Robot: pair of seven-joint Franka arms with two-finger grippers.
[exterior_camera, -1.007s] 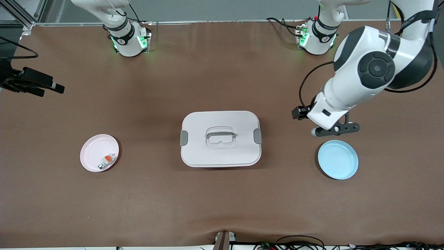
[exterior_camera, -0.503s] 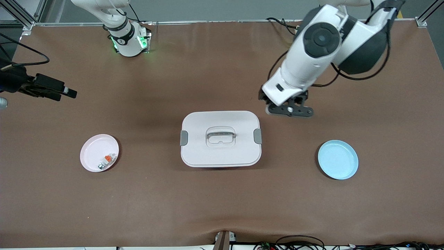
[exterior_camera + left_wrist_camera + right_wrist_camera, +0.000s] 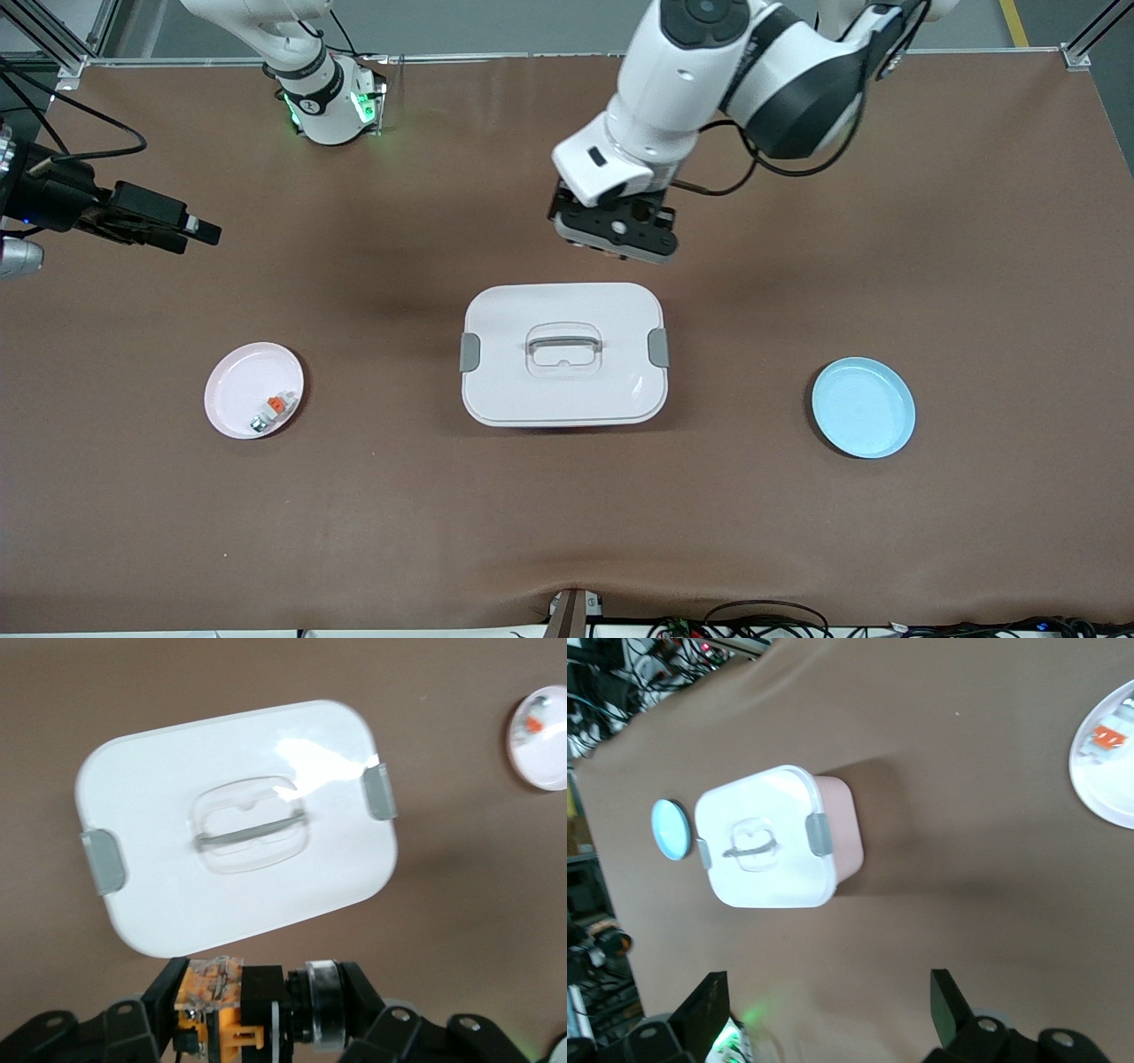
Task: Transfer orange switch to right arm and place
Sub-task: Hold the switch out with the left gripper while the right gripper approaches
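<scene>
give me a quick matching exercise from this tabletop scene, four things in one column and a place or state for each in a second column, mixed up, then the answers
Things:
1. orange switch
2. blue plate
3. pink plate
4. right gripper

Places or states:
A. holds a small white-grey piece with an orange tab
B. open, holding nothing
C. bare, toward the left arm's end of the table
D. clamped in the left gripper, above the table just past the lidded box

Pairs: 1-D, 2-C, 3-A, 4-B

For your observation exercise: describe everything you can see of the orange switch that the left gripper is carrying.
The orange switch is a push-button part: an amber-orange translucent body, a black middle section and a round black-and-clear cap end. It looks like plastic. It lies sideways, clamped between the fingers of the left gripper, in the air just past the edge of the lidded white box. Nothing else touches it.
</scene>
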